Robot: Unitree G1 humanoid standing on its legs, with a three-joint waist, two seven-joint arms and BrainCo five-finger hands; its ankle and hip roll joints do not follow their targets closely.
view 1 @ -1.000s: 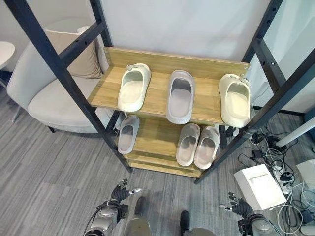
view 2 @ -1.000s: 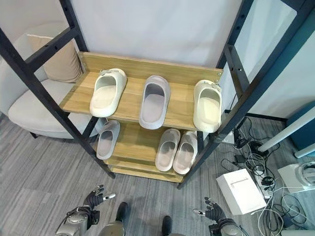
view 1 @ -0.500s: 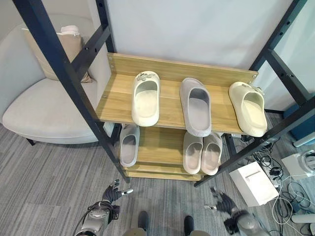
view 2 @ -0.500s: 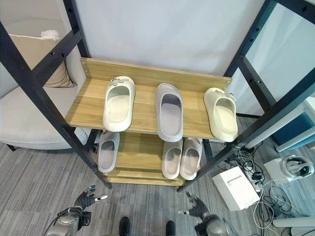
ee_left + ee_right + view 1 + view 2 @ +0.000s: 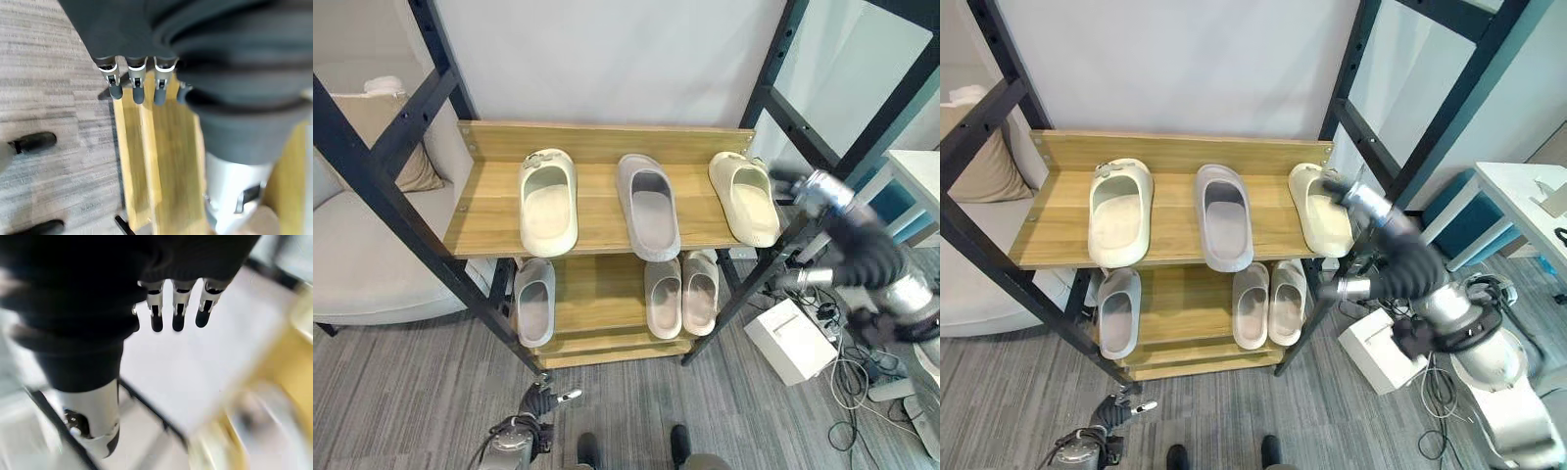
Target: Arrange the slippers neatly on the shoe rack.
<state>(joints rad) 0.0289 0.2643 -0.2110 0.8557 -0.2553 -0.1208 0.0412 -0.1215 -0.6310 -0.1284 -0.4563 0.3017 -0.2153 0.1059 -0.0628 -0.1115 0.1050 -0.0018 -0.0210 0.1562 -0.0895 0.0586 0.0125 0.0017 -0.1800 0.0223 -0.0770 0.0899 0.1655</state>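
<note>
The wooden shoe rack [image 5: 494,211] carries three slippers on its top shelf: a cream slipper [image 5: 548,201] on the left, a grey slipper [image 5: 647,204] in the middle and a second cream slipper [image 5: 744,196] on the right. The lower shelf holds a single grey slipper [image 5: 534,299] and a grey pair [image 5: 680,292]. My right hand [image 5: 1356,198] is raised, blurred, at the far right end of the top shelf beside the right cream slipper [image 5: 1320,208]; I cannot tell if they touch. Its fingers [image 5: 177,313] are straight. My left hand [image 5: 536,401] hangs open low over the floor, fingers [image 5: 134,88] straight.
Black metal posts [image 5: 411,225] frame the rack on both sides. A pale armchair [image 5: 372,264] with a cushion stands to the left. A white box [image 5: 791,343] and loose cables lie on the floor to the right, beside a white table [image 5: 915,166].
The camera has shifted. My right arm has risen from floor level to the right end of the top shelf. The left hand stays low; the slippers lie as before.
</note>
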